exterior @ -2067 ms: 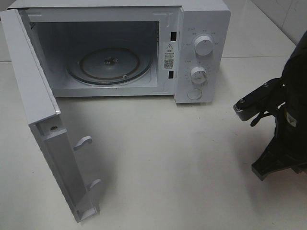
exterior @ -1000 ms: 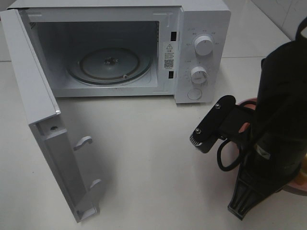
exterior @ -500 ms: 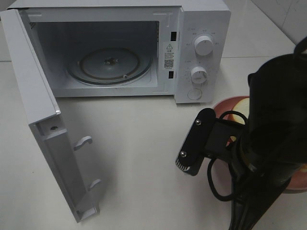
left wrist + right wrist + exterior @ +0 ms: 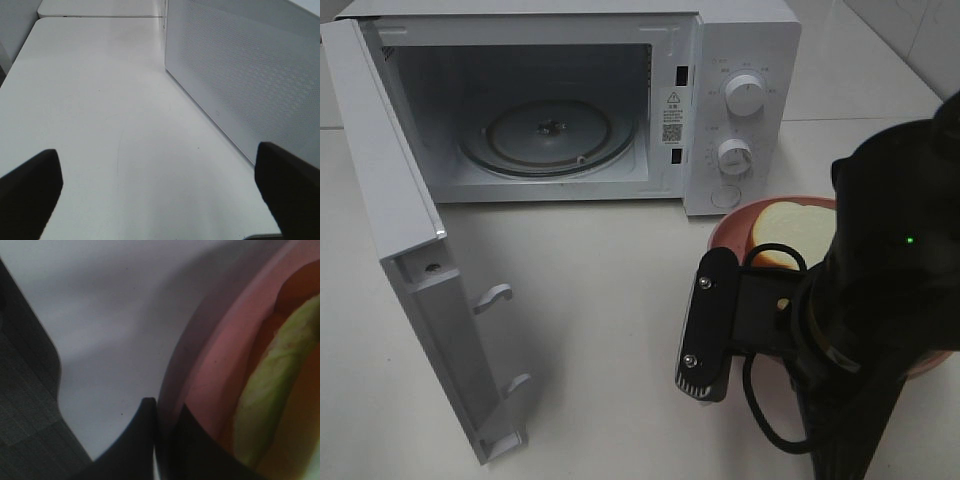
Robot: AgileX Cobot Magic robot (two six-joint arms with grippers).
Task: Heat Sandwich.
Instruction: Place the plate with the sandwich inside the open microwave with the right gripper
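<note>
**Exterior high view: plate and sandwich brought up to the open microwave**

Exterior high view: over the last two seconds the right arm [image 4: 890, 320] has swung in from the table's right side. It has brought the pink plate [image 4: 728, 228] and the sandwich [image 4: 792, 222] on it into sight. The carry looks well underway, but loading is not yet done. The glass turntable [image 4: 548, 135] is bare, ahead of the hand and off to its left. The plate rim is close to the dial panel [image 4: 745, 120] of the microwave [image 4: 750, 30], and that corner is the edge to clear. The open door [image 4: 400, 230] stands far to the hand's left, well apart from it, with bare table [image 4: 620, 300] between them for a leftward sweep.

Right wrist view: the right gripper [image 4: 161, 426] is pinched on the plate's rim, with one finger outside the rim and one inside. The sandwich's green filling lies just past the inner finger. Whether the plate is lifted off the table cannot be told.

Left wrist view: the left gripper [image 4: 160, 200] is spread wide and holds nothing. It hangs over the table beside a perforated panel [image 4: 250, 75], probably the door's outer face, clear of the loading path.
</note>
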